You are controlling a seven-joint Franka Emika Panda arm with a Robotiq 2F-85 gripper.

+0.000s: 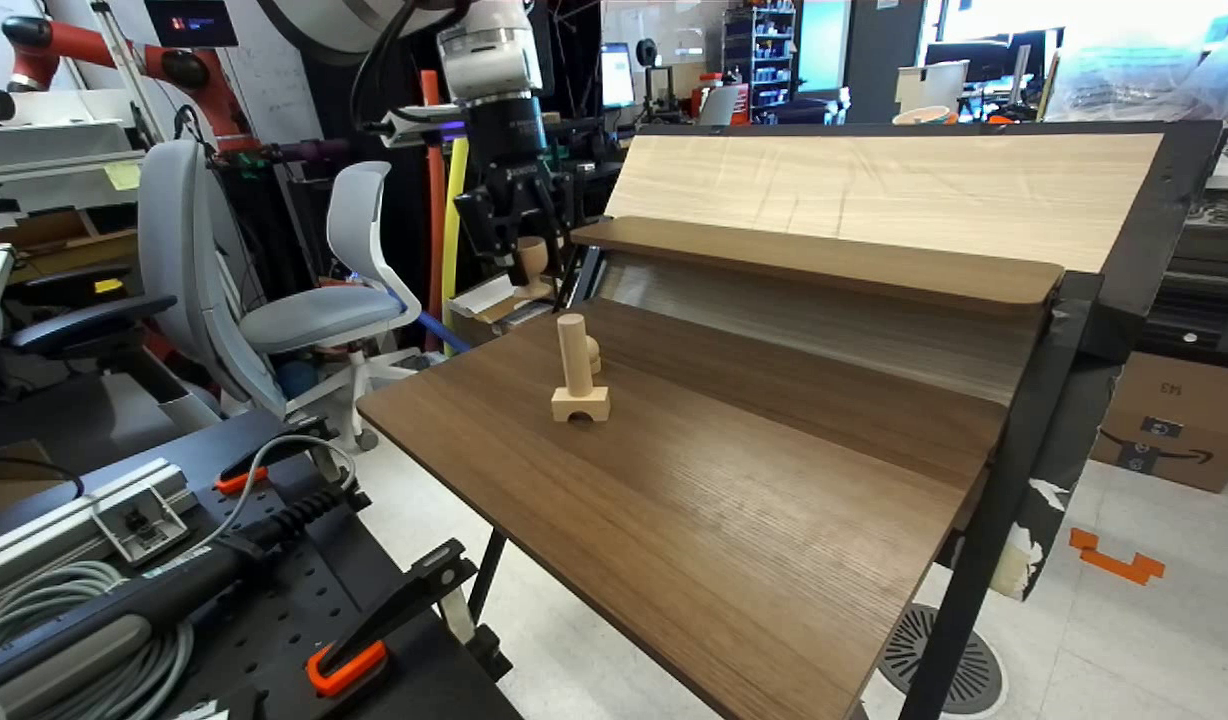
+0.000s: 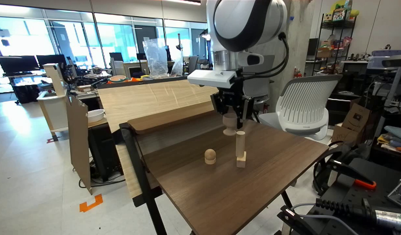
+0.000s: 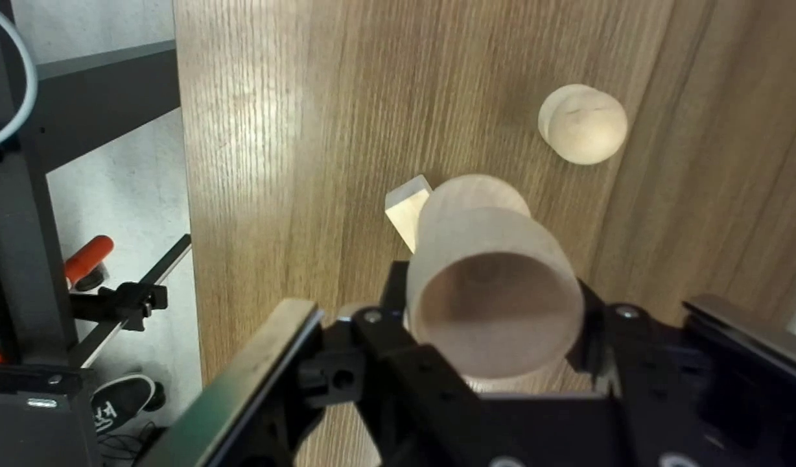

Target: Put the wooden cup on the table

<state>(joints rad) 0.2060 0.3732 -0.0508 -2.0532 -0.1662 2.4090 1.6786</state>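
The wooden cup (image 3: pixel 495 292), likely light and stiff, is clasped by its upper sides, probably best, between part-closed fingers (image 2: pixel 245 112).

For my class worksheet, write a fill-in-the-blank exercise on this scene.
The hand holds the wooden cup up in the ____.
The wooden cup is right side up, not upside ____.
The table has legs coloured ____.
The peg stand and round-topped piece both rest on the ____.
Missing words: air; down; black; table.
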